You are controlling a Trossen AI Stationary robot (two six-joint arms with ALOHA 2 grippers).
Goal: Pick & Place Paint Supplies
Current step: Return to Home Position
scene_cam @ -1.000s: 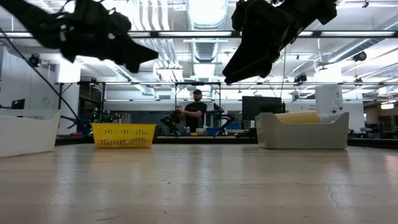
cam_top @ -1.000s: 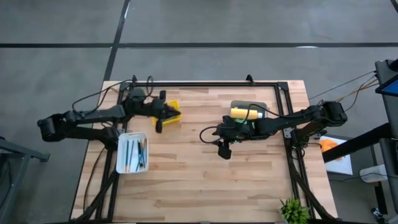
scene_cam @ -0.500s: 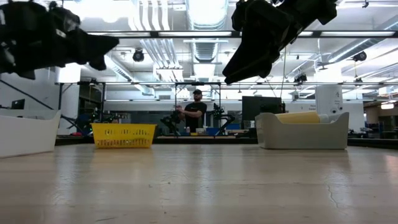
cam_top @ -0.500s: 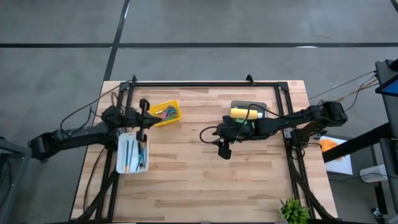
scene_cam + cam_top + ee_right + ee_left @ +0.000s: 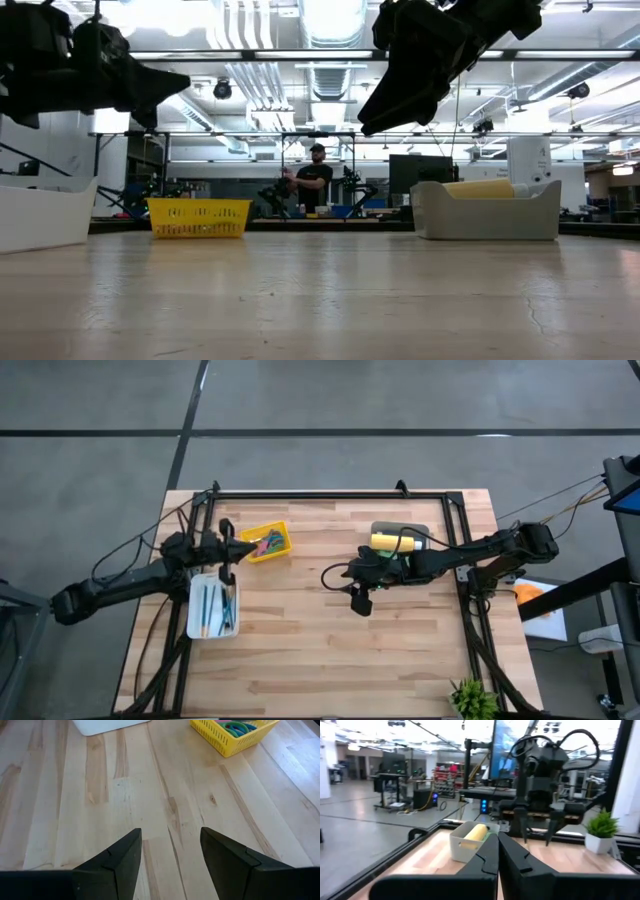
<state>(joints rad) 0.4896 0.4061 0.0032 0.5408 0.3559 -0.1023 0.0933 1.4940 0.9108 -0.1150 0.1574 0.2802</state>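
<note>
High view, left gripper (image 5: 232,549): left of centre, above the bench (image 5: 330,650), between the yellow bin (image 5: 284,546) and the white tray (image 5: 192,622). To go home cleanly, it should lift and draw back without clipping either rim.
High view, right gripper (image 5: 358,600): at centre, just beside the grey bin (image 5: 400,527), waiting.
High view, supplies: the brushes (image 5: 218,605) lie in the white tray, and the yellow bottle (image 5: 390,541) lies in the grey bin.
Low view, surface: pale wooden planks, level; both arms hang at the top edge.
Low view, room: an open workshop with ceiling lights; a person (image 5: 315,180) stands at centre, far behind.
Left wrist view, fingers (image 5: 487,857): pressed together, holding nothing.
Right wrist view, fingers (image 5: 120,857): spread apart with nothing between them; scissors (image 5: 235,727) show in the yellow bin at upper right.
</note>
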